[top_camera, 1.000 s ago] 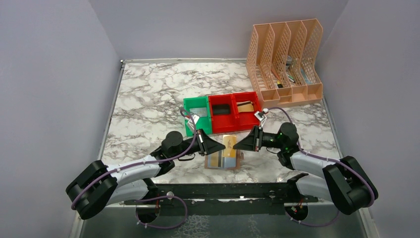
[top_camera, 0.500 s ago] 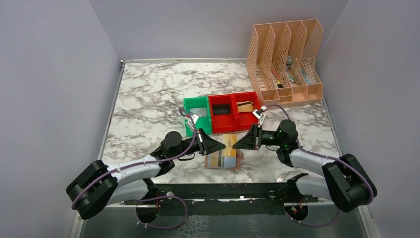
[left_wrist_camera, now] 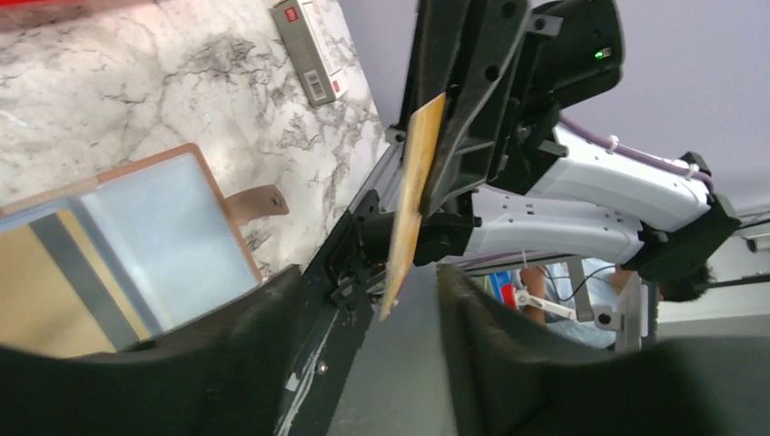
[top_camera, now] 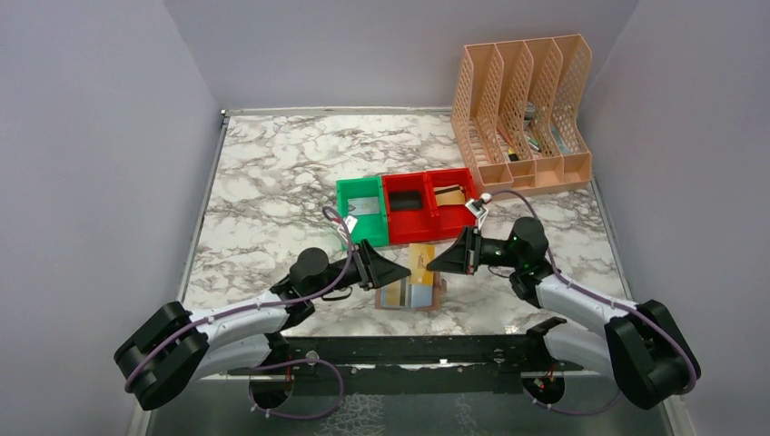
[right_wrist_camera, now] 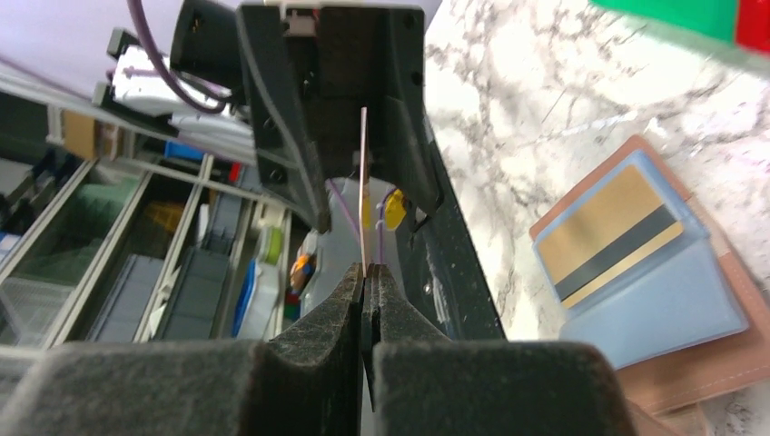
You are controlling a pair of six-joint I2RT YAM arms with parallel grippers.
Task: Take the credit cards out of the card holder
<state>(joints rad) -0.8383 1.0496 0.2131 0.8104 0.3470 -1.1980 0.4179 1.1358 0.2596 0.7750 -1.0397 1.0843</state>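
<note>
A gold credit card (top_camera: 420,262) hangs in the air above the open brown card holder (top_camera: 434,298). My right gripper (right_wrist_camera: 365,272) is shut on one end of it; from that wrist the card (right_wrist_camera: 364,182) shows edge-on. My left gripper (left_wrist_camera: 368,277) is open, and the card's (left_wrist_camera: 416,173) other end hangs free between its fingers. In the top view both gripper tips, left (top_camera: 405,272) and right (top_camera: 435,265), face each other over the holder. Another gold card with a black stripe (right_wrist_camera: 607,232) lies in the holder's light blue lining (right_wrist_camera: 676,304).
A green bin (top_camera: 361,211) and two joined red bins (top_camera: 427,202) stand just behind the card holder. A peach file organizer (top_camera: 522,113) is at the back right. A white box with a red mark (left_wrist_camera: 309,45) lies on the marble (top_camera: 272,182).
My left gripper has opened and let go of the gold card, and the left arm has drawn back a little. The right gripper keeps hold of the card.
</note>
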